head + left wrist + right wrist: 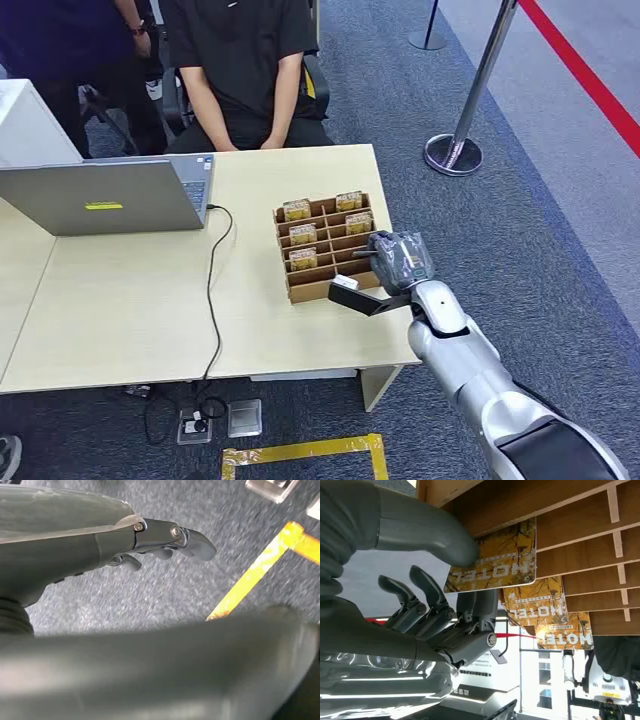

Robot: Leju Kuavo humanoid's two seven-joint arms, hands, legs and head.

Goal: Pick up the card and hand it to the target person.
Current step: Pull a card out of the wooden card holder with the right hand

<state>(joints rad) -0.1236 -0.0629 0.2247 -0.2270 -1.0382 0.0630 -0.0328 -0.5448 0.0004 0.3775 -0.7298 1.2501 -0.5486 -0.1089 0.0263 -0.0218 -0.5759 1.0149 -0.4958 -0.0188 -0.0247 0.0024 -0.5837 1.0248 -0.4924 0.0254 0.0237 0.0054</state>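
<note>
Hotel cards in slotted wooden rack

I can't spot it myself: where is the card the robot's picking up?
In the right wrist view, the card is pinched by the right hand at the wooden rack.

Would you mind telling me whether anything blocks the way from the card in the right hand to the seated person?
Nothing visible does. The right hand pinches the card at the wooden rack; bare tabletop lies before the seated person.

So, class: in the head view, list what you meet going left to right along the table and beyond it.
Laptop → black cable → wooden card rack → right hand → stanchion base.
</note>
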